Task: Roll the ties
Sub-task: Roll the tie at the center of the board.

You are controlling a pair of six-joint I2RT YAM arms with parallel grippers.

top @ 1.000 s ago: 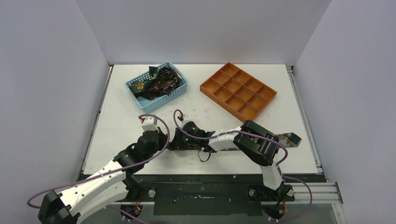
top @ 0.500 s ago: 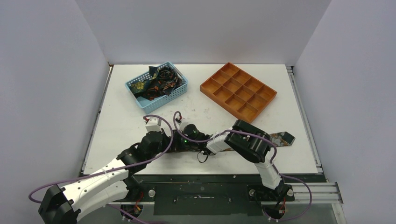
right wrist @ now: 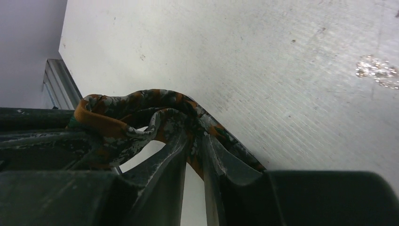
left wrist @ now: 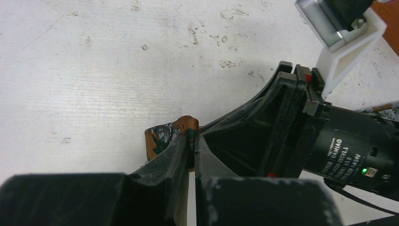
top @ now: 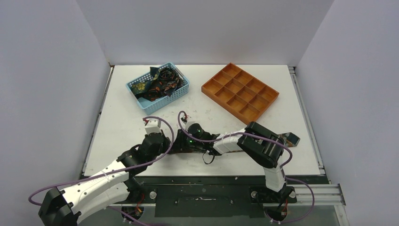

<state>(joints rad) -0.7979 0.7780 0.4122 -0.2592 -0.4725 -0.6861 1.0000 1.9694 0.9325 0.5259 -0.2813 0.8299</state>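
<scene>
1. The long narrow dark fabric necktie with an orange and teal pattern [right wrist: 150, 96] lies on the white table top [top: 122, 127] at about 6 o'clock in the top view, near the arm bases. Its wide end [top: 291, 138] points toward 4 o'clock. The other end is curled into a small loose loop.
2. The left gripper [left wrist: 190, 141] is closed, and a fold of the necktie is pinched between its tips.
3. The right gripper [right wrist: 194, 141] comes in from 3 o'clock and meets the left one almost tip to tip. Its fingers stand a little apart, and the fabric crosses the gap and bends over one finger. We cannot tell if they press it.
4. Far away, at 11 o'clock, a light-blue mesh plastic basket [top: 164, 98] holds more dark patterned neckties [top: 157, 82]. At 1 o'clock stands an orange plastic tray with square compartments [top: 226, 104].
5. We judge that the loop can spring open, because the fabric is slippery and only one sure pinch holds it.
6. The band hooked over the right finger may also catch and be dragged out when that gripper draws back.
7. The middle of the necktie is hidden under the right forearm. How many turns the roll has, we cannot make out.
</scene>
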